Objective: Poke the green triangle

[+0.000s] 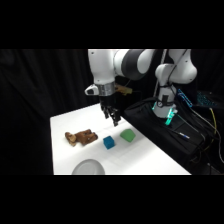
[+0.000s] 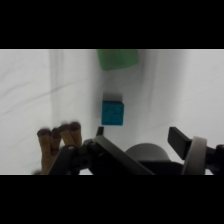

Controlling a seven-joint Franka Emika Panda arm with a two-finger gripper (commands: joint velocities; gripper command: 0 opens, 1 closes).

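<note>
White robot arm reaching over the white worktop (image 1: 150, 160) from the upper right in the side view, its black tool (image 1: 112, 116) hanging clear above the surface; nothing between its fingers, though how far apart they stand I cannot tell from either view; small light-green flat wedge-like block, the green triangle (image 1: 127, 135), lies on the worktop just below and to the right of the tool in the side view, apart from it, not touched; from the wrist view the green triangle (image 2: 117, 58) sits at the top edge, partly cut off, straight ahead of the tool's linkage; small blue cube (image 1: 108, 143) lies beside the green triangle, to its left in the side view, the two near but apart; in the wrist view that blue cube (image 2: 112, 112) lies between the green triangle and the tool; brown plush toy (image 1: 81, 137) lies further left of the tool in the side view, apart from the cube; its brown legs (image 2: 56, 145) show at the lower left of the wrist view, next to the linkage; round grey-white bowl (image 1: 89, 167) sits at the near edge of the worktop, below the toy and cube; black bag (image 1: 165, 127) lies off to the tool's right, beside the worktop, with cables over it.
</note>
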